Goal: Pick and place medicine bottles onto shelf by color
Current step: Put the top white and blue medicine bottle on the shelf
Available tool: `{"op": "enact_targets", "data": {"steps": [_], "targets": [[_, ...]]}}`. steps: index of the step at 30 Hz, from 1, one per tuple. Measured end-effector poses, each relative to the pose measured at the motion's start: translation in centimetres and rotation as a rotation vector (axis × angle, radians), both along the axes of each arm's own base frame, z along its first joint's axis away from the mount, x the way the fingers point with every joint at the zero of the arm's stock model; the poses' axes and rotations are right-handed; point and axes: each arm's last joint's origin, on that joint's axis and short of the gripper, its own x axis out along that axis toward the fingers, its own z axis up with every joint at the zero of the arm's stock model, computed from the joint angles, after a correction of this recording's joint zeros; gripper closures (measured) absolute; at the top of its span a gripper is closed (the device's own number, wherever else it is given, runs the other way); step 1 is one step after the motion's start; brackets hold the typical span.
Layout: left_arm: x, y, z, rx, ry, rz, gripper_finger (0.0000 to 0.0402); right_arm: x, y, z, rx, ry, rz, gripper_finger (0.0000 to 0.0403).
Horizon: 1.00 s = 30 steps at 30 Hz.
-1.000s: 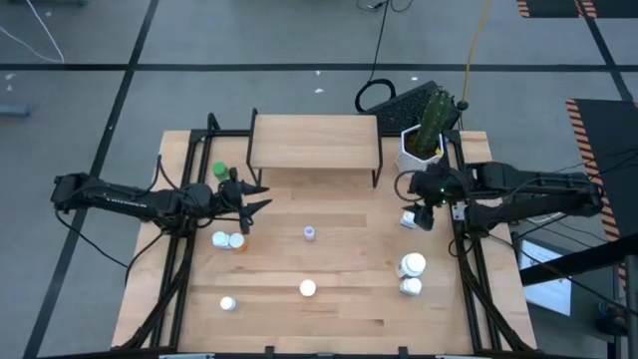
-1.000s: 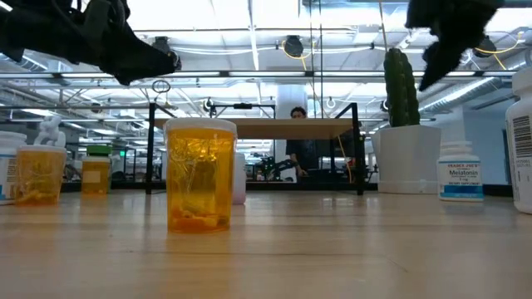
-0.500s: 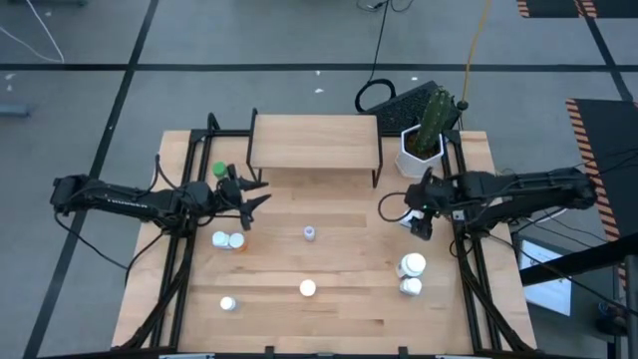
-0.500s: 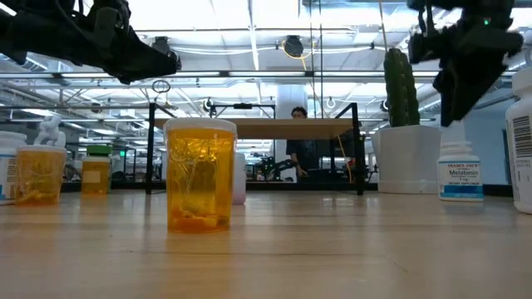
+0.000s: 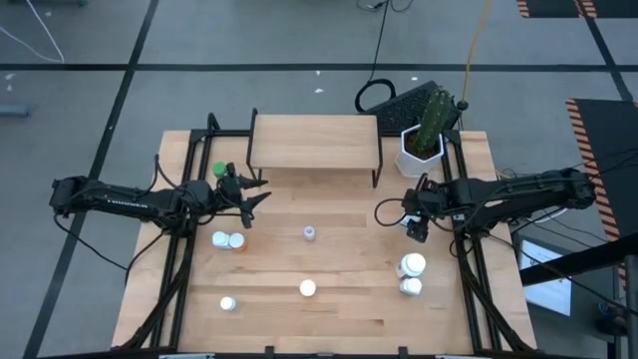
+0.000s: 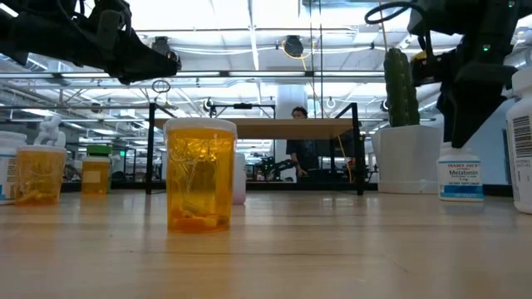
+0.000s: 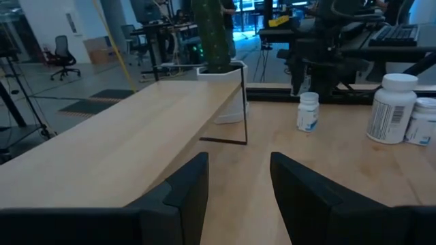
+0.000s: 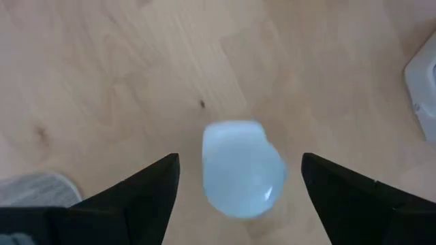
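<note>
Over the last second the right tool (image 5: 418, 221) has turned a little and come down over the small white bottle (image 8: 242, 169), which now sits directly beneath it, between its spread fingers (image 8: 136, 197), not touching either.

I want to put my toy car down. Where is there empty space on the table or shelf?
The shelf top is bare. There is also bare wood between the small middle bottle and the right gripper. It is crowded by the two white bottles on the right.
</note>
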Motion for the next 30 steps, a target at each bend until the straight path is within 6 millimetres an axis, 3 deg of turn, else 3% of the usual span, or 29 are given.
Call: {"op": "enact_targets", "data": {"steps": [4, 18, 30], "targets": [[0.0, 0.0, 0.0, 0.015, 0.005, 0.001, 0.024, 0.0, 0.0, 0.0, -0.01, 0.005, 0.007, 0.0105], [-0.1, 0.5, 0.0, 0.003, -0.001, 0.072, 0.024, 0.0, 0.0, -0.1, -0.01, 0.009, 0.029, 0.0191], [-0.1, 0.4, 0.0, -0.006, -0.004, 0.066, 0.024, -0.2, 0.0, -1.4, -0.014, 0.01, 0.047, 0.0146]]}}
